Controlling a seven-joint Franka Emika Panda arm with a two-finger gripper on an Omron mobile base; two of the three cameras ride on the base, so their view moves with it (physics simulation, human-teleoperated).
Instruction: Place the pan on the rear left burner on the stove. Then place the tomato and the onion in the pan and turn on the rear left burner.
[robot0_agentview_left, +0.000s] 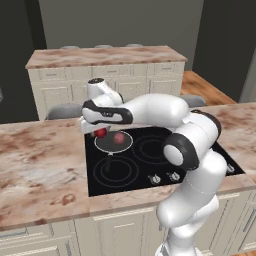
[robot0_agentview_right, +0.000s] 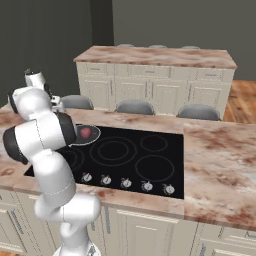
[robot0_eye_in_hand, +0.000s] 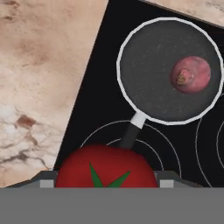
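The pan (robot0_eye_in_hand: 144, 65) sits on the black stove (robot0_agentview_left: 150, 150) at its rear left, covering the rear left burner, with its black handle (robot0_eye_in_hand: 130, 133) pointing toward the front ring. The pinkish-purple onion (robot0_eye_in_hand: 190, 74) lies inside the pan, also seen from the bases as onion (robot0_agentview_left: 119, 138) and onion (robot0_agentview_right: 85, 132). My gripper (robot0_eye_in_hand: 106, 179) is shut on the red tomato (robot0_eye_in_hand: 107, 168), which has its green top facing the camera. The tomato (robot0_agentview_left: 101, 133) hangs just above the pan's left rim (robot0_agentview_left: 97, 142).
A row of silver knobs (robot0_agentview_right: 125, 183) lines the stove's front edge. Marble counter (robot0_agentview_left: 40, 165) lies to the left of the stove and more counter (robot0_agentview_right: 220, 165) to the right. Beyond it stand grey stools (robot0_agentview_right: 135, 106) and a kitchen island (robot0_agentview_left: 105, 57).
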